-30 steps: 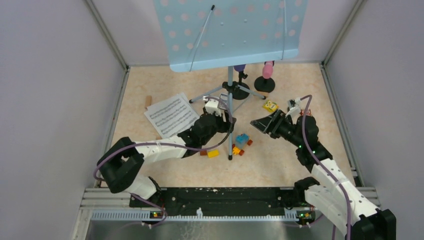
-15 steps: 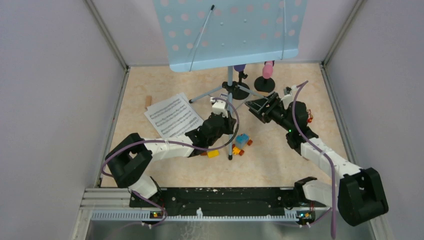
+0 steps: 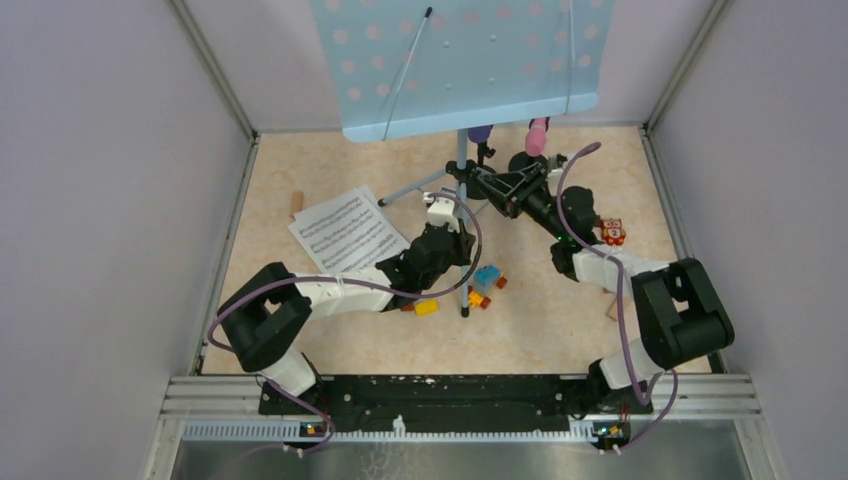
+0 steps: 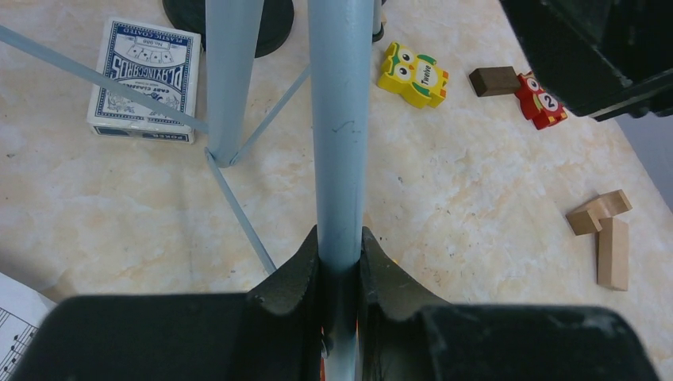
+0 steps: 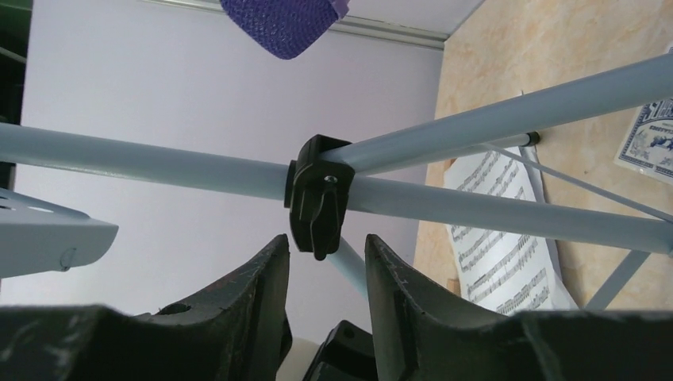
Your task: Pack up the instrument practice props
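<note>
Pale blue perforated metal music stand [image 3: 470, 70] is standing by the far edge of the beige table [image 3: 300, 170]. The left wrist cam is showing what the top one isn't: the left gripper [image 4: 340, 242] clamping tight on one pale blue stand tube [image 4: 340, 119]. On the right wrist cam, the right gripper [image 5: 325, 246] fingers are sitting apart – flanking the black plastic collar knob [image 5: 317, 198], not pinching it.

The pole [image 4: 340, 143] looked smooth, pale-blue painted metal; its clamp [image 5: 317, 194] matt black plastic; the blocks [image 4: 611, 254] at three o'clock bare wood.
</note>
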Robot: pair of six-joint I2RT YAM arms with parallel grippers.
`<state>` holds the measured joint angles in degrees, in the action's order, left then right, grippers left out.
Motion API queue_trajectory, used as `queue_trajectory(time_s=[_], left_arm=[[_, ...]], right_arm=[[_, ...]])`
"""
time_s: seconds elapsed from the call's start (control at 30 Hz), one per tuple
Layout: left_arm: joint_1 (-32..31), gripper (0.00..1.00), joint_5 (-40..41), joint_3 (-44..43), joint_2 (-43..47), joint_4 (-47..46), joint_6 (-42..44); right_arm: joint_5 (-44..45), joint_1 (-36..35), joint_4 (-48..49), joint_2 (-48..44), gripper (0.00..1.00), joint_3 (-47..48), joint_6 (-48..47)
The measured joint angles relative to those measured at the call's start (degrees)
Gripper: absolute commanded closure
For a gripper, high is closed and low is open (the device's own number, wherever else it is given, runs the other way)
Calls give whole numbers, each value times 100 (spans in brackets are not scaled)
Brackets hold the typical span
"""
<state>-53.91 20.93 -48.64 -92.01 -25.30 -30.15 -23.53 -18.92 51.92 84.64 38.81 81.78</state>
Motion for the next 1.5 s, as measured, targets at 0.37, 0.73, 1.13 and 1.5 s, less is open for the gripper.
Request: queue_trajectory(time_s=[0.37, 0.73, 1.13, 1.5], left_arm=[[0, 100, 7, 0, 0, -2, 0], [-4, 100, 22, 37, 4, -57, -13], [-4, 100, -31, 37, 55, 48, -37], [-2, 100, -74, 37, 76, 98, -42]], right_arm=[[-173, 31, 955, 667, 67, 140, 455], [-566, 81, 1394, 1130, 100, 372, 625], [-767, 85, 1180, 916, 100, 468, -1447], [-737, -260, 140, 144, 100, 522, -6581]])
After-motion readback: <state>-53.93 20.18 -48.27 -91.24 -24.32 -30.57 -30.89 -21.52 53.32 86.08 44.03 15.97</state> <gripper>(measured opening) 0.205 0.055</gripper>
